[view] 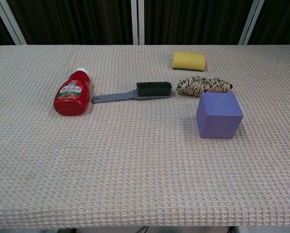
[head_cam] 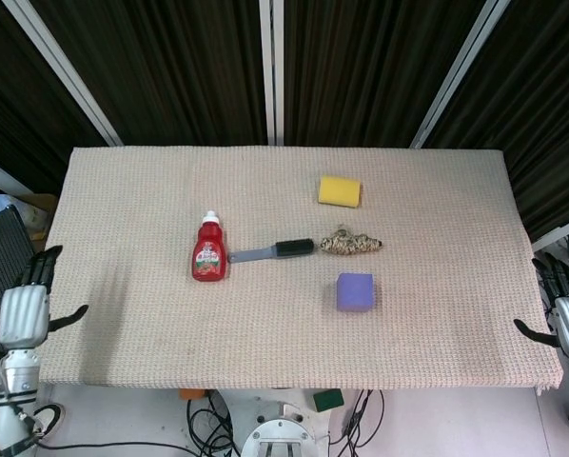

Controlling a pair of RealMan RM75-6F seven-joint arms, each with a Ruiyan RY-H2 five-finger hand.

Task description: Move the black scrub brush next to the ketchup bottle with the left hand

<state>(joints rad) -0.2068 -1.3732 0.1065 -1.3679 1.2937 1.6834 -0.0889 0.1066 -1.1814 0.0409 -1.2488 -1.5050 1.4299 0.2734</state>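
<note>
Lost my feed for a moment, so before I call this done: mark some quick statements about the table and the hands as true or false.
1. The scrub brush lies beside the ketchup bottle, handle end toward it. True.
2. The left hand grips the brush. False: it is off the table's left edge, fingers apart, holding nothing.
3. The purple cube sits on the yellow sponge. False: they lie apart, with the rope bundle between them.
4. The ketchup bottle lies on its side. True.
5. The right hand rests on the cube. False: it is past the table's right edge, open.
</note>
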